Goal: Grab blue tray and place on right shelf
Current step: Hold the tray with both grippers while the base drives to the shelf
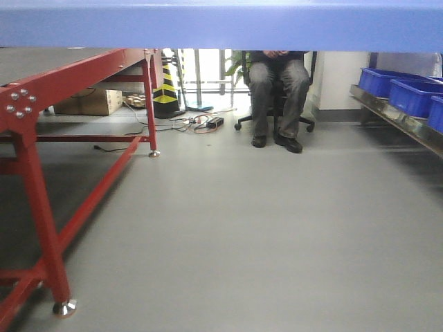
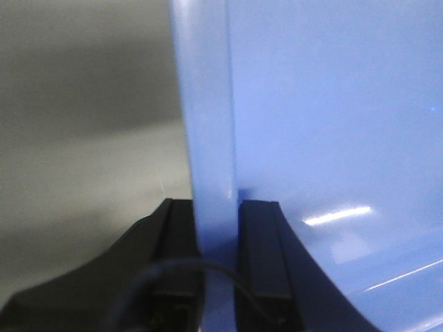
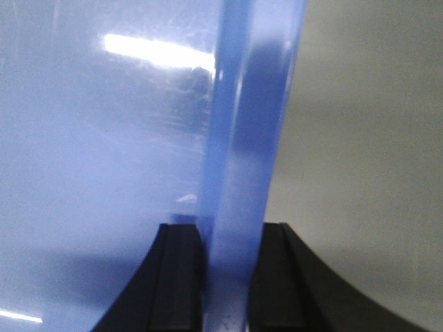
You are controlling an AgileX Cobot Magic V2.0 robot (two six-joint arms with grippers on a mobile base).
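Floor [image 1: 242, 242]: grey and smooth. It fills most of the front view.
Blue tray [image 1: 221, 24]: a wide light-blue band right across the top of the front view. It is up in the air, with the floor far under it. It is not on the shelf or on the worktop. One arm holds it at each side.
Worktop [image 1: 83, 69]: on the left, with red legs and a dark top. It stands apart from the tray.
Right shelf [image 1: 394, 119]: a shiny metal shelf at the right edge, lower than the tray in the picture.
Dark-blue bins [image 1: 415, 93]: deep boxes in a row on the right shelf.
Person [image 1: 277, 90]: sits on a black chair at the back. Only the legs, shoes and hands show.
Cardboard box [image 1: 86, 104]: brown, under the worktop.
Cone [image 1: 166, 90]: yellow and black stripes, behind the far red leg.
Cables [image 1: 201, 124]: a small tangle on the floor, between the cone and the chair.
Left gripper [image 2: 218, 235]: its two black fingers [image 2: 180, 235] squeeze the tray's rim, one on each side. The glossy tray [image 2: 332, 104] fills the right of this view.
Right gripper [image 3: 227, 256]: its black fingers [image 3: 176, 270] pinch the other rim the same way. The tray [image 3: 83, 138] fills the left of this view.
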